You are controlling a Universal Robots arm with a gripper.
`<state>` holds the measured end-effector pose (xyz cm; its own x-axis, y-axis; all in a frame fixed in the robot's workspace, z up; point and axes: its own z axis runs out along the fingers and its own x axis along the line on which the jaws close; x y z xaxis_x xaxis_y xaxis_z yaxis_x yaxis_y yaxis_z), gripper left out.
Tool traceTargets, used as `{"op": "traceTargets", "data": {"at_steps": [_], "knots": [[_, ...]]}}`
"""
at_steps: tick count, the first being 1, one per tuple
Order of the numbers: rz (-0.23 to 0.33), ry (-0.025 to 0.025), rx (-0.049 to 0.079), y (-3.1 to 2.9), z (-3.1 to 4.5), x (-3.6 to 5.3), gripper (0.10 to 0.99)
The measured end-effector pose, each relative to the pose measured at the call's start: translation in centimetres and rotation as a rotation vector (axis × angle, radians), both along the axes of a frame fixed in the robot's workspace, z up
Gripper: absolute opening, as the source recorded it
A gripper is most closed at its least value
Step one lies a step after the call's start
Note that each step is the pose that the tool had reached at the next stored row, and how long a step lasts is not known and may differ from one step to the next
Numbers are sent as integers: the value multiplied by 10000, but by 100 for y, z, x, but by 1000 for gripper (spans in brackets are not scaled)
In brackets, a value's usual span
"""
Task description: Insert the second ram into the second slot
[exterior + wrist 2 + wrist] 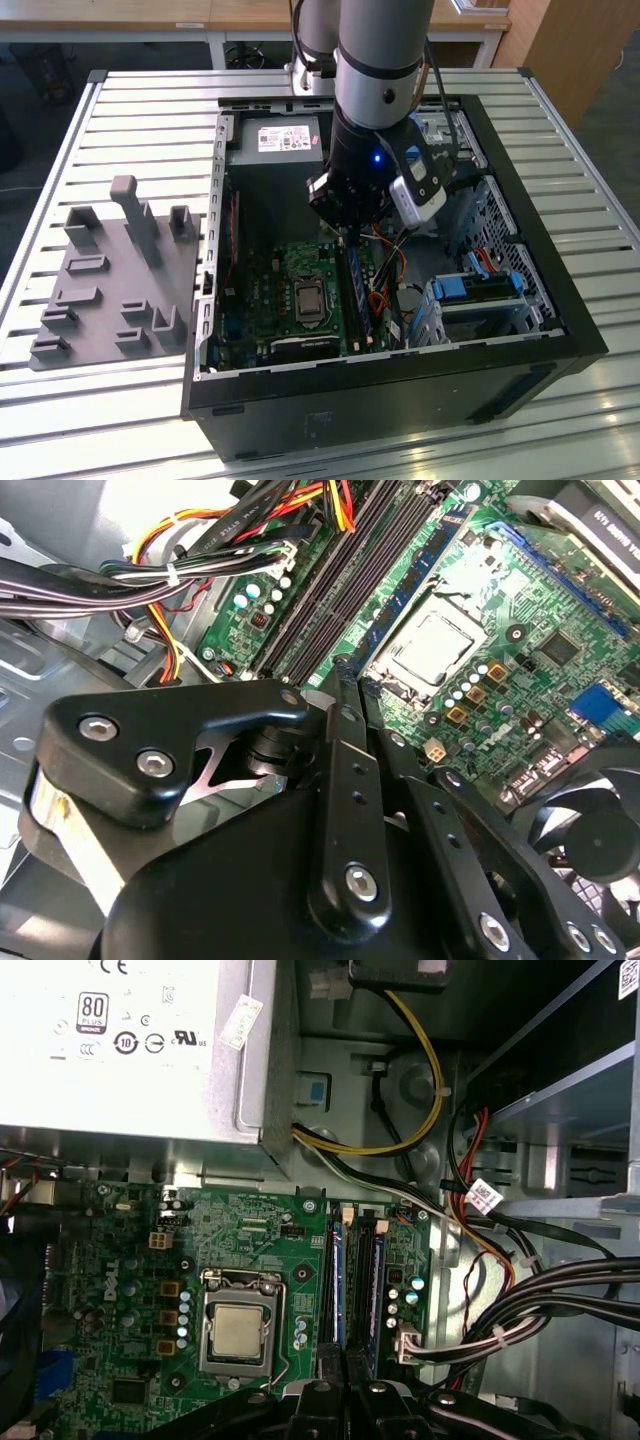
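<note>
Open PC case [380, 400] lies on its side on slatted metal table [130, 110]. Inside: green mobo [270, 290] flat on the bottom, grey PSU [285, 140] at the far end, light-blue drive brackets [480, 290] in the cage on the exterior view's right. Loose cable bundles [520, 1300] (black, yellow, red/orange) run betw. PSU and board. A black fan [600, 840] sits by the board's edge in the second wrist view.

CPU socket [238, 1330] is mid-board w/ bare metal lid. Just beside it are the memory slots. The second ram [338, 1290] stands upright in the slot nearest the socket, looks seated along its length. Another blue stick [375, 1280] stands parallel, one slot over, not touching it.

Grey fixture plate [110, 290] w/ upright pegs and blocks lies on the table at the exterior view's left, well apart from the case opening.

Arm [380, 60] comes down near-vertical into the case, wrist over the slot area, blue light lit on it. Fingertips [345, 695] point down at the second ram, just above it or touching; cannot tell which. Jaws drawn nearly together, only a narrow gap, nothing seen clamped betw. them
</note>
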<state>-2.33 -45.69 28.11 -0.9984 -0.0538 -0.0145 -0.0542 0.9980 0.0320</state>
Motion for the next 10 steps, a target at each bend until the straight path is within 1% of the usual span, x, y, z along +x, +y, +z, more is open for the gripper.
{"op": "traceTargets", "data": {"at_steps": [10], "knots": [[0,0,11,0,-31,0,129]]}}
